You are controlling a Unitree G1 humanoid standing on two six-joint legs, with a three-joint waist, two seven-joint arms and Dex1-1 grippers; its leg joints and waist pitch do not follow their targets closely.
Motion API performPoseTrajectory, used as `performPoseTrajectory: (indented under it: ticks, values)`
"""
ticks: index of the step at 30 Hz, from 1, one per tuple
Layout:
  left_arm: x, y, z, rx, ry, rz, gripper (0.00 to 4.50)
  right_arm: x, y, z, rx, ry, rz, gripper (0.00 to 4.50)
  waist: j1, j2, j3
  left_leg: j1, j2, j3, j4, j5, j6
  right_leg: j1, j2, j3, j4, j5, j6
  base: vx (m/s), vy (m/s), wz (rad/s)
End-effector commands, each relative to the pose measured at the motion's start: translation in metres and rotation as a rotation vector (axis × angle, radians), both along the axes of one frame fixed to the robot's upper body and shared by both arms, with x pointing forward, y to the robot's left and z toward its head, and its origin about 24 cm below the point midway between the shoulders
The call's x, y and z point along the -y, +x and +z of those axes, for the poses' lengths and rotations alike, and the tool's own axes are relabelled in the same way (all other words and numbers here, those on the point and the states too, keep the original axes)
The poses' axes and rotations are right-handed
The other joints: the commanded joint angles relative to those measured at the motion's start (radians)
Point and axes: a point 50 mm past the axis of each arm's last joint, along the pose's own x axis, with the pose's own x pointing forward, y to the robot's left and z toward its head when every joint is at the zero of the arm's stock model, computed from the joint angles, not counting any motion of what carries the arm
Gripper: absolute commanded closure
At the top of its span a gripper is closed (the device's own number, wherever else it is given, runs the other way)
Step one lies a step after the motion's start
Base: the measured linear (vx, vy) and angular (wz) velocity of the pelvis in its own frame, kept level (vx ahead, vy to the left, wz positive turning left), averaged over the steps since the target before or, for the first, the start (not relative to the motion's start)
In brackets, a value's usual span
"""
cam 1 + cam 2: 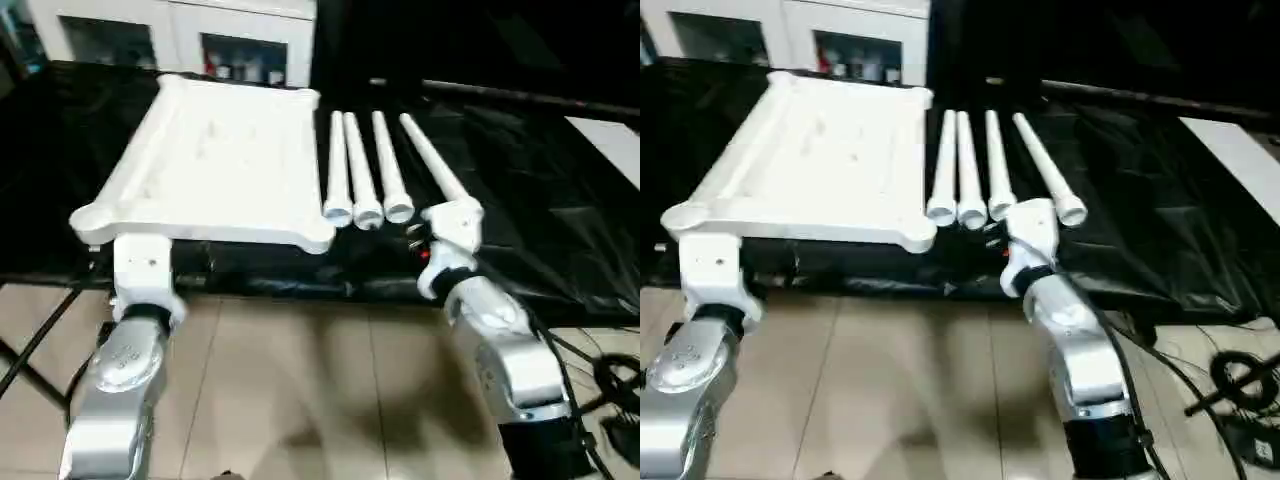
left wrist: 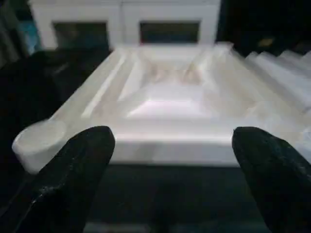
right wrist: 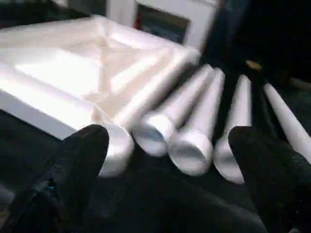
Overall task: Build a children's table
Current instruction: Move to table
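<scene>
The white table top [image 1: 215, 160] lies upside down on the black-covered bench, ribbed underside up. Four white tube legs [image 1: 362, 170] lie side by side just right of it, their open ends toward me. My left gripper [image 2: 172, 145] is open and sits low before the top's near edge, close to its rounded left corner socket [image 2: 39, 141], touching nothing. My right gripper [image 3: 172, 143] is open too, just short of the legs' near ends [image 3: 192, 150] and of the top's right corner, with nothing between its fingers. My right wrist [image 1: 455, 225] covers the near end of the rightmost leg.
The black sheet [image 1: 520, 200] covers the whole bench and hangs over its front edge. A white cabinet with glass fronts [image 1: 180, 35] stands behind. A white panel [image 1: 610, 140] lies at the far right. Cables [image 1: 610, 380] trail over the tiled floor at the right.
</scene>
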Motion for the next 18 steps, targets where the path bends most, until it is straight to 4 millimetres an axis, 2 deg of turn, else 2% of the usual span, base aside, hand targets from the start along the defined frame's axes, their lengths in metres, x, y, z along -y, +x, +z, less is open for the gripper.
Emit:
performPoseTrajectory:
  ticks: [1,2,3,4,5,6,7,8,9,10,11,12,13,14,15,16,17,18]
  values:
    - [0.000,0.002,0.002,0.004,0.031,-0.025,0.00,-0.007,0.002,0.006,0.036,-0.002,0.035,0.13,0.004,0.013,-0.027,-0.007,0.013,0.000,-0.052,-0.481,0.068,0.070,-0.118,0.015,-0.144,-0.833,-0.067,0.049,0.023,0.46]
    - [-0.004,0.003,0.006,0.012,0.075,-0.028,0.00,-0.014,0.000,0.008,0.026,0.085,0.069,0.13,-0.022,0.022,-0.022,0.104,0.051,0.002,-0.067,-0.626,-0.023,0.005,-0.051,0.003,-0.134,-0.771,-0.078,0.049,0.023,0.46]
    - [-0.010,0.004,0.011,0.018,0.093,-0.015,0.00,-0.024,-0.003,0.007,0.013,0.123,0.124,0.13,-0.025,0.046,-0.023,0.114,0.062,-0.015,-0.090,-0.710,-0.057,0.009,-0.031,0.005,-0.105,-0.673,-0.087,0.080,0.004,0.20]
    - [-0.013,0.004,0.014,0.024,0.097,-0.005,0.00,-0.029,-0.005,0.006,0.007,0.129,0.153,0.13,-0.035,0.046,-0.029,0.133,0.088,-0.044,-0.137,-0.798,-0.073,0.004,-0.002,0.019,-0.044,-0.458,-0.103,0.096,-0.004,-0.08]
    - [-0.015,0.005,0.016,0.028,0.096,0.001,0.00,-0.032,-0.006,0.005,0.006,0.123,0.168,0.13,-0.038,0.062,-0.032,0.146,0.094,-0.065,-0.157,-0.809,-0.064,-0.006,0.007,0.034,0.000,-0.317,-0.104,0.096,-0.004,-0.08]
    - [-0.015,0.005,0.016,0.029,0.096,0.002,0.00,-0.033,-0.006,0.005,0.006,0.122,0.170,0.13,-0.041,0.056,-0.034,0.158,0.097,-0.072,-0.160,-0.800,-0.047,-0.016,0.006,0.041,0.010,-0.267,-0.101,0.123,0.006,-0.11]
    - [-0.016,0.005,0.017,0.031,0.097,0.004,0.00,-0.034,-0.006,0.005,0.005,0.122,0.175,0.13,-0.043,0.048,-0.039,0.165,0.096,-0.080,-0.159,-0.763,-0.013,-0.022,0.003,0.049,0.015,-0.220,-0.098,0.128,-0.015,-0.03]
    - [-0.019,0.009,0.016,0.025,0.065,0.027,0.00,-0.034,-0.004,0.005,0.008,0.127,0.161,0.13,-0.035,0.056,-0.040,0.139,0.048,-0.034,-0.135,-0.619,0.073,0.001,-0.029,0.087,-0.029,-0.135,-0.116,0.128,-0.015,-0.03]
    - [-0.019,0.011,0.016,0.024,0.050,0.031,0.00,-0.034,-0.002,0.007,0.015,0.133,0.150,0.13,-0.020,0.030,-0.044,0.087,0.019,0.004,-0.110,-0.516,0.086,0.055,-0.051,0.111,-0.058,-0.130,-0.133,0.127,-0.022,0.01]
    - [-0.018,0.013,0.015,0.022,0.039,0.019,0.00,-0.035,-0.002,0.006,0.017,0.128,0.157,0.13,0.023,0.034,-0.053,0.032,-0.011,0.035,-0.045,-0.272,0.103,0.123,-0.105,0.152,-0.101,-0.222,-0.167,0.113,-0.010,0.03]
    - [-0.018,0.014,0.014,0.017,0.038,0.016,0.00,-0.034,-0.002,0.004,0.005,0.117,0.150,0.13,0.029,0.011,-0.066,-0.006,-0.018,0.030,-0.007,-0.171,0.125,0.158,-0.111,0.169,-0.108,-0.240,-0.175,0.113,-0.010,0.03]
    - [-0.018,0.014,0.010,-0.002,0.034,0.011,0.00,-0.030,0.000,-0.001,-0.024,0.092,0.087,0.13,0.041,0.024,-0.076,-0.041,-0.016,0.019,0.010,-0.041,0.156,0.184,-0.102,0.167,-0.104,-0.204,-0.186,0.143,0.000,0.06]
    - [-0.018,0.014,0.010,-0.002,0.034,0.011,0.00,-0.030,0.000,-0.001,-0.025,0.091,0.084,0.13,0.037,0.047,-0.086,-0.024,-0.014,0.016,-0.029,0.070,0.165,0.165,-0.031,0.119,-0.073,-0.073,-0.158,0.188,0.006,0.09]
    - [-0.019,0.014,0.008,-0.008,0.034,0.011,0.00,-0.028,0.001,-0.001,-0.013,0.076,0.060,0.13,0.000,0.089,-0.103,0.111,0.004,-0.042,-0.052,0.256,0.242,0.076,0.068,0.049,0.013,0.059,-0.068,0.188,0.006,0.09]
    - [-0.019,0.013,0.006,-0.015,0.029,0.010,0.00,-0.028,0.000,-0.002,-0.019,0.065,0.075,0.13,-0.034,0.101,-0.097,0.204,0.046,-0.112,-0.049,0.305,0.354,-0.037,0.077,0.033,0.075,-0.031,-0.025,0.267,-0.048,0.09]
    - [-0.019,0.012,0.004,-0.021,0.025,0.010,0.00,-0.028,-0.001,-0.002,-0.027,0.058,0.087,0.13,-0.066,0.093,-0.123,0.298,0.137,-0.208,-0.026,0.554,0.545,-0.157,0.027,0.050,0.161,-0.220,0.061,0.248,-0.127,-0.20]
    - [-0.018,0.012,0.003,-0.025,0.022,0.009,0.00,-0.028,-0.001,-0.003,-0.034,0.053,0.094,0.13,-0.057,0.093,-0.110,0.264,0.140,-0.210,-0.033,0.621,0.579,-0.167,0.008,0.067,0.178,-0.208,0.075,0.248,-0.127,-0.20]
    - [-0.017,0.010,0.000,-0.035,0.019,0.012,0.00,-0.025,-0.001,-0.001,-0.023,0.072,0.071,0.13,-0.048,0.082,-0.091,0.203,0.096,-0.164,-0.056,0.547,0.542,-0.173,-0.003,0.087,0.188,-0.084,0.067,0.053,-0.153,-0.43]
